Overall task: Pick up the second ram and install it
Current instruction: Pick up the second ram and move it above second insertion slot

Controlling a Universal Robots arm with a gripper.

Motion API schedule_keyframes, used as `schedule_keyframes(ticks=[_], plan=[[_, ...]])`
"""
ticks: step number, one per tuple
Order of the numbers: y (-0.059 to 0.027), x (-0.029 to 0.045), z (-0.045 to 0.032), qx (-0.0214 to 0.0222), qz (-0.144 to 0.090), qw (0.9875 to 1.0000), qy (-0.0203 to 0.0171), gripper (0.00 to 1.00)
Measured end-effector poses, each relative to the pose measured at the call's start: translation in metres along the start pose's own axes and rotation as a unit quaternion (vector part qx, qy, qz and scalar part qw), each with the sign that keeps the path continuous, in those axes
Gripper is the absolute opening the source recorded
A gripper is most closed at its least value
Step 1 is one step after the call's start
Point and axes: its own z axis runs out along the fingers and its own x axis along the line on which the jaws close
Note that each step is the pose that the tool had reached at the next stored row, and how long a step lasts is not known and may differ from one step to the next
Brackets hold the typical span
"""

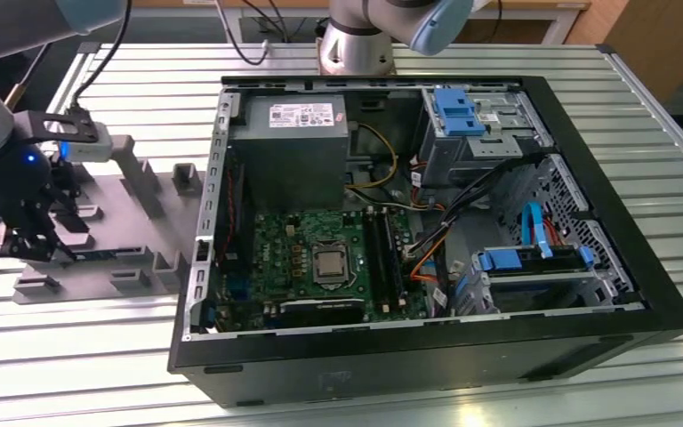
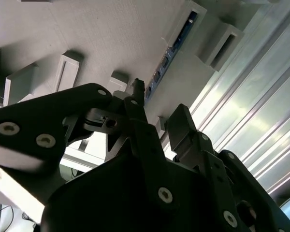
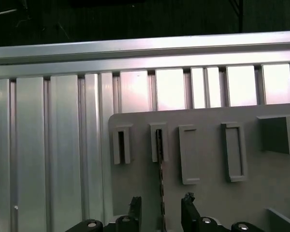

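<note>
The second ram (image 3: 160,164) stands on edge in the grey holder plate (image 3: 208,203), its far end in a small slotted block (image 3: 158,142). In the second wrist view it shows as a thin blue-green strip (image 2: 171,50) running toward the fingers. My gripper (image 3: 161,207) is open and straddles the near part of the stick, with a gap on each side; one dark fingertip (image 3: 134,205) is on one side and the other fingertip (image 3: 188,203) opposite. In the exterior view the gripper (image 1: 33,245) hangs low over the holder plate (image 1: 140,231) at the exterior view's left.
The open computer case (image 1: 437,347) lies in the middle, with the green motherboard (image 1: 282,249) and its long black memory slots (image 1: 380,253). Several grey holder blocks (image 3: 234,152) rise from the plate. A ribbed metal table (image 3: 48,145) surrounds everything.
</note>
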Motion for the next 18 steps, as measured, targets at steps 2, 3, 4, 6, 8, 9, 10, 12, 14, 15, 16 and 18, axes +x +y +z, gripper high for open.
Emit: schedule_keyframes(ticks=[2,3,4,6,8,9,10,12,14,15,16,18], plan=[[0.0000,0.0000,0.0027,0.0000,0.000,1.0000,0.0000,0.42],[-0.0001,0.0000,0.0039,0.0000,0.000,1.0000,0.0000,0.42],[-0.0001,0.0001,0.0050,0.0000,0.000,1.0000,0.0000,0.42],[0.0000,0.0001,0.0071,0.0000,0.000,1.0000,0.0000,0.42],[0.0001,0.0001,0.0095,0.0000,0.000,1.0000,-0.0002,0.42],[0.0001,0.0001,0.0105,0.0000,0.000,1.0000,-0.0002,0.42],[0.0002,0.0001,0.0114,0.0000,0.000,1.0000,-0.0002,0.42],[0.0002,0.0002,0.0124,-0.0001,0.000,1.0000,-0.0002,0.42],[0.0002,0.0002,0.0133,0.0000,0.000,1.0000,-0.0002,0.42],[0.0002,0.0002,0.0138,0.0000,0.000,1.0000,-0.0002,0.42],[0.0002,0.0002,0.0143,0.0000,0.000,1.0000,-0.0002,0.42],[0.0002,0.0002,0.0146,-0.0001,0.000,1.0000,-0.0002,0.42]])
